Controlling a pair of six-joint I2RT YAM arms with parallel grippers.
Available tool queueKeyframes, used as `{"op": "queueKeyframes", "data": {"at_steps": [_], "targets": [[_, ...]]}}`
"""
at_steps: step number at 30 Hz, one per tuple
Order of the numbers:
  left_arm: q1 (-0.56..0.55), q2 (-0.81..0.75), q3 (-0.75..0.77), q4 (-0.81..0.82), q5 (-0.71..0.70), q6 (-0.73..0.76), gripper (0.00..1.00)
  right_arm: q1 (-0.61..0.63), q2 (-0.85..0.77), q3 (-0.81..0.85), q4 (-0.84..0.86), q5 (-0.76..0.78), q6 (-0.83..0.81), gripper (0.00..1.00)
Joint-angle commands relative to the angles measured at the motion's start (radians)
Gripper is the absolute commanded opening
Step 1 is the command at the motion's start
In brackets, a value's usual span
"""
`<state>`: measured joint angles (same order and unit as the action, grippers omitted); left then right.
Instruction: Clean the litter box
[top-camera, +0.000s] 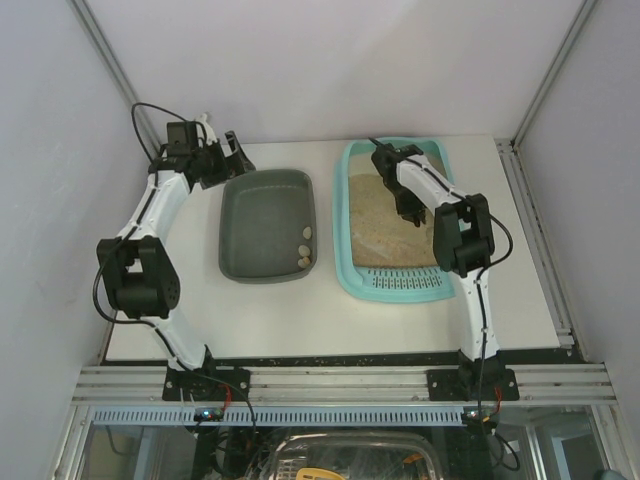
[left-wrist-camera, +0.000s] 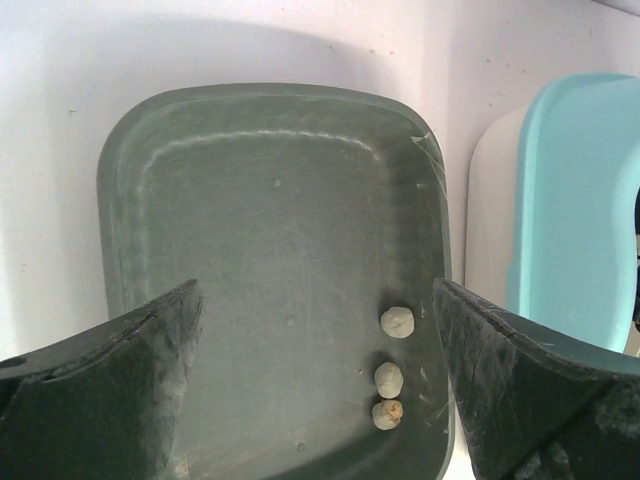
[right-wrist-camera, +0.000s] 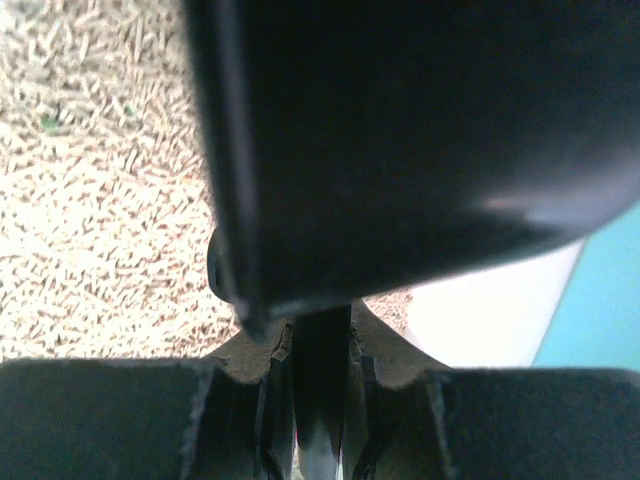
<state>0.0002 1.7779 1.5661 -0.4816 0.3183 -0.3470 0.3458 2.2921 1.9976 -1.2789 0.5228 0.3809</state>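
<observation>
White table (top-camera: 300, 320) carries the turquoise litter box (top-camera: 400, 286) on our right side, beside a grey tray (top-camera: 260, 225); we see the left gripper (left-wrist-camera: 318, 300) gaping wide by the tray's far edge; the right gripper (right-wrist-camera: 320, 360) is clamped on a dark tool (right-wrist-camera: 400, 130) over the litter (top-camera: 375, 235); three pale lumps (left-wrist-camera: 388, 378) lie in the tray.

You look down on a white counter (top-camera: 400, 330) that carries two trays, set directly on it side by side and not touching. On your left sits the dark grey tray (top-camera: 262, 215), rounded at the corners. On your right is the larger light-turquoise litter box (top-camera: 405, 285), its slotted end toward the near edge. A strip of bare counter runs between them.
</observation>
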Motion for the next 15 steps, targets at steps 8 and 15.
{"op": "queueKeyframes", "data": {"at_steps": [8,15], "targets": [[0.053,-0.011,-0.015,0.043,0.014,0.002,0.99,-0.035,0.092,0.120,0.037,0.124,-0.039,0.00],[0.059,0.007,0.009,0.043,0.006,0.038,0.99,-0.021,0.165,0.202,0.067,0.063,-0.062,0.00]]}}
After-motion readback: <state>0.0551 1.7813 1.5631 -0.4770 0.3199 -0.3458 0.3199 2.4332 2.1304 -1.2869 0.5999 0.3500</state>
